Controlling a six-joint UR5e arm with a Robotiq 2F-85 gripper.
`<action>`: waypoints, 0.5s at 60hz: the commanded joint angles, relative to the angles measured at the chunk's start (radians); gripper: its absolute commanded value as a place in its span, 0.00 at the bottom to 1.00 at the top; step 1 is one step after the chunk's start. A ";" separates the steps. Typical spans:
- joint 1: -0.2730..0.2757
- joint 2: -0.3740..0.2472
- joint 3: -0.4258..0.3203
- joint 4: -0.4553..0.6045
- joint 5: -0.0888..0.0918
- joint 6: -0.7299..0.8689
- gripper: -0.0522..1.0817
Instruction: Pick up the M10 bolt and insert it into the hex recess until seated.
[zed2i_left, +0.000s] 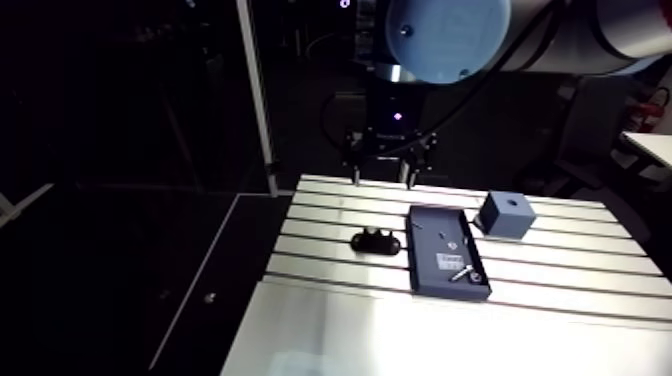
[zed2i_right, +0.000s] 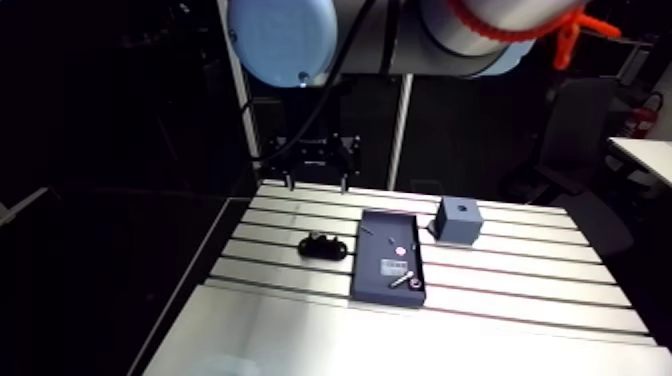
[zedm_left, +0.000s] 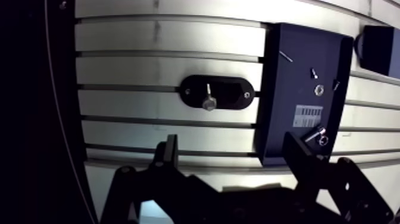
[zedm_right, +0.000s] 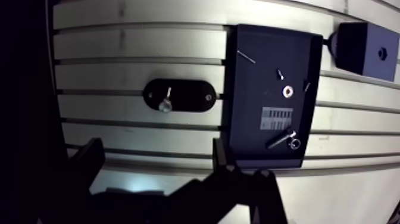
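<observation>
Slotted aluminium table (zedm_left: 149, 65) carries 3 items: a black oval plate (zedm_left: 229, 92), a dark tray (zedm_right: 262, 83) and a grey block (zedm_right: 357, 50). The gripper (zedm_left: 232, 143) hangs wide open and empty, short of all 3. I take the M10 bolt (zedm_right: 284, 140) to be the bright hex-headed piece lying flat in the tray, in the front right corner, just beside the white label (zedm_right: 275, 118).

Hazards, as I judge them:
1. Wrong part. A second bolt-like piece (zedm_left: 208, 102) sits at the middle of the oval plate. A nut (zedm_right: 287, 91) and a thin pin (zedm_right: 246, 56) share the tray. Any of these could be taken by mistake.
2. Wall strike. The bolt lies near the tray wall, so 1 finger could land on the rim and shove the tray.
3. Roll-out. A round shank lying flat may roll or skew as the fingers close.
4. Misalignment. A hex head seats only when its flats match the recess, and a skewed grip would jam it. I cannot tell whether the recess is the dark hole (zedm_right: 381, 53) in the block or lies in the plate.

Materials:
- Table: matt metal with parallel slots.
- Plate: flat, with rounded ends.
- Tray: shallow, rectangular, matt.
- Block: cubic, with a dark hole in the top face.
- Bolt: bright steel.
</observation>
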 joint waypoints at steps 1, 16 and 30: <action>0.000 0.031 0.045 -0.099 0.001 -0.014 0.23; 0.000 0.057 0.065 -0.127 0.001 -0.021 0.34; 0.000 0.076 0.078 -0.151 0.001 -0.028 0.36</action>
